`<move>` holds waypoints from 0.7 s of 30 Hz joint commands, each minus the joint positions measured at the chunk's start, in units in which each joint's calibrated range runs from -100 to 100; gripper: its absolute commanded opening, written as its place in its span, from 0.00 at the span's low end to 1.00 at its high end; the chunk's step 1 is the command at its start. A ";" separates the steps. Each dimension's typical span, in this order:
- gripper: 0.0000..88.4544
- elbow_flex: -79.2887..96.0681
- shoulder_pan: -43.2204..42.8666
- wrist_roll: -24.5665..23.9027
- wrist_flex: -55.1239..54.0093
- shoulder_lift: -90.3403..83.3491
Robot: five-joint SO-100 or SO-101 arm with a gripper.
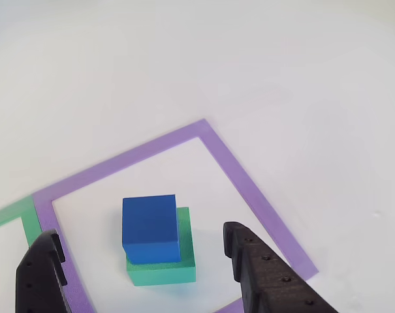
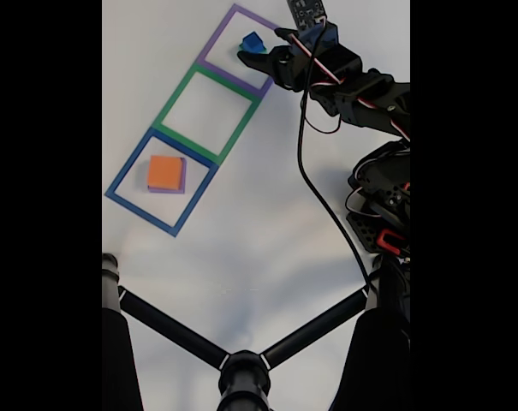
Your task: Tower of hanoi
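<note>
In the other view, the small blue cube (image 1: 149,228) sits on the wider green block (image 1: 174,270), both inside the purple square frame (image 1: 249,189). My gripper (image 1: 140,233) is open, with one black finger (image 1: 40,274) to the left of the stack and the other to its right, touching neither block. The fixed view shows the gripper (image 2: 263,47) over the blue cube (image 2: 252,41) in the far purple frame (image 2: 233,17). The orange block (image 2: 164,171) lies on the flat purple block (image 2: 182,176) inside the blue frame (image 2: 126,175).
A vacant green frame (image 2: 177,94) lies between the purple and blue ones; its corner (image 1: 8,215) shows in the other view. The arm with its cable (image 2: 361,94) comes in from the right. A black forked stand (image 2: 241,360) crosses the bottom of the fixed view.
</note>
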 commanded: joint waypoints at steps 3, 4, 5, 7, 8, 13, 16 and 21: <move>0.32 -1.69 -0.79 0.78 -6.43 4.14; 0.32 -1.96 -0.87 0.78 -7.16 5.10; 0.32 -2.51 -0.94 0.78 -7.89 6.30; 0.31 -3.60 -1.02 0.78 -9.35 8.63; 0.31 -4.23 -1.09 0.78 -9.91 9.67; 0.31 -7.14 -1.25 0.78 -11.86 13.92; 0.30 -8.14 -1.40 0.78 -12.50 15.52; 0.29 -8.23 -2.31 0.78 -12.99 16.24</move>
